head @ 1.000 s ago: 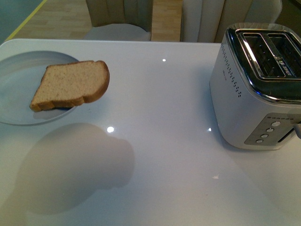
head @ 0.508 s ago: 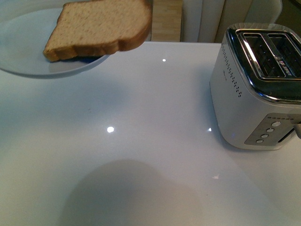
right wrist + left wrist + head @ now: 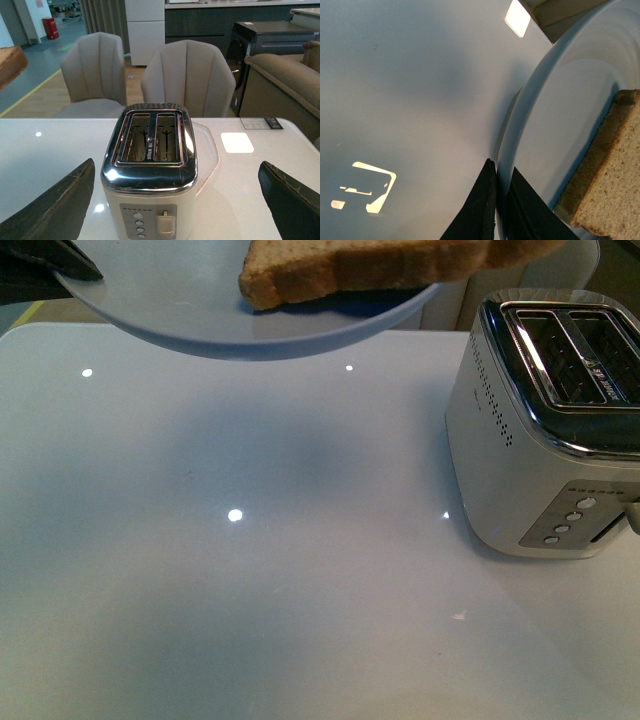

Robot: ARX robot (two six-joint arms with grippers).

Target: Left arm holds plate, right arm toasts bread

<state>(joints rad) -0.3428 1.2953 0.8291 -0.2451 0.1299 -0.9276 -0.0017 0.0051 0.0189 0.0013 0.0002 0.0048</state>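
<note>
**A:** Where is the round, pale blue-grey plate (image 3: pixel 200 328) seen?

**B:** It is held up in the air over the shiny white counter (image 3: pixel 250 590), at about 12 o'clock in the front view. A soft shadow is thrown on the counter under it.

**A:** What is it held by?

**B:** Its rim is pinched by the black, wedge-shaped left fingers (image 3: pixel 479 210). One finger is pressed on each side of the rim, so they are set narrow and the plate is gripped. From the front, that grip is seen at the plate's 8 to 9 o'clock edge.

**A:** And the light-brown slice of bread with the darker crust (image 3: pixel 380 265)?

**B:** It is laid on the plate, on the side away from the left fingers, toward 2 o'clock. One end is seen sticking out past the rim.

**A:** What about the black, blocky right fingers (image 3: pixel 55 210)?

**B:** They are spread wide, and nothing is held in them. The white and silver two-slot toaster (image 3: pixel 150 165) is seen between them in the right wrist view.

**A:** Where is the toaster put?

**B:** It is stood on the counter at 3 o'clock in the front view. Both slots are empty. Two pale padded chairs (image 3: pixel 187 80) are seen behind the counter.
</note>
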